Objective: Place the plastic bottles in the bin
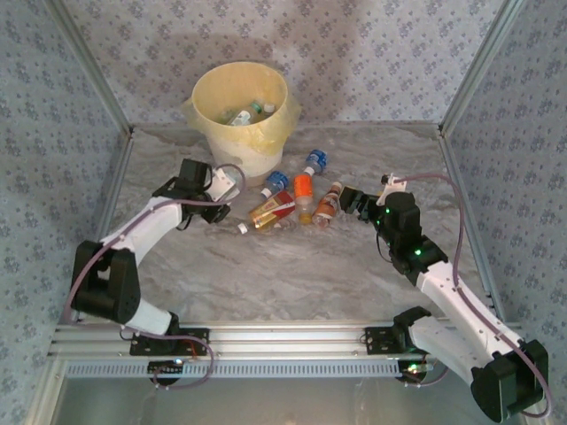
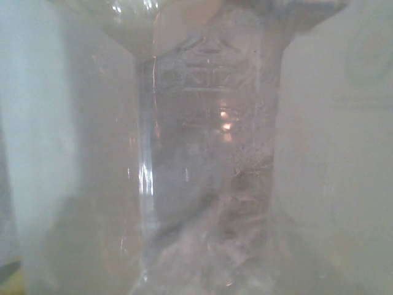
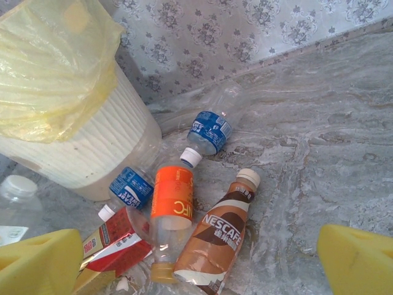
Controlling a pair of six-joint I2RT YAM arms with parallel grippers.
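Note:
My left gripper [image 1: 221, 209] is lifted over the table in front of the bin [image 1: 239, 97], shut on a clear plastic bottle [image 2: 202, 123] that spans the gap between its pale fingers [image 2: 67, 160]. Its white cap [image 1: 242, 228] pokes out. Several bottles lie in a cluster: two blue-labelled ones [image 3: 209, 131] [image 3: 130, 187], an orange one [image 3: 172, 201], a brown Nescafe one [image 3: 222, 236] and a red-and-gold one [image 3: 113, 246]. My right gripper [image 3: 199, 270] hovers open just right of the cluster, over the brown bottle. More bottles lie inside the bin [image 1: 248, 113].
The bin's yellowish bag [image 3: 55, 74] hangs over its ribbed wall. Patterned walls [image 1: 53, 106] close in the left, right and back of the marble tabletop [image 1: 292, 274]. The clear, white-capped bottle [image 3: 18, 190] in my left gripper shows at the left edge of the right wrist view.

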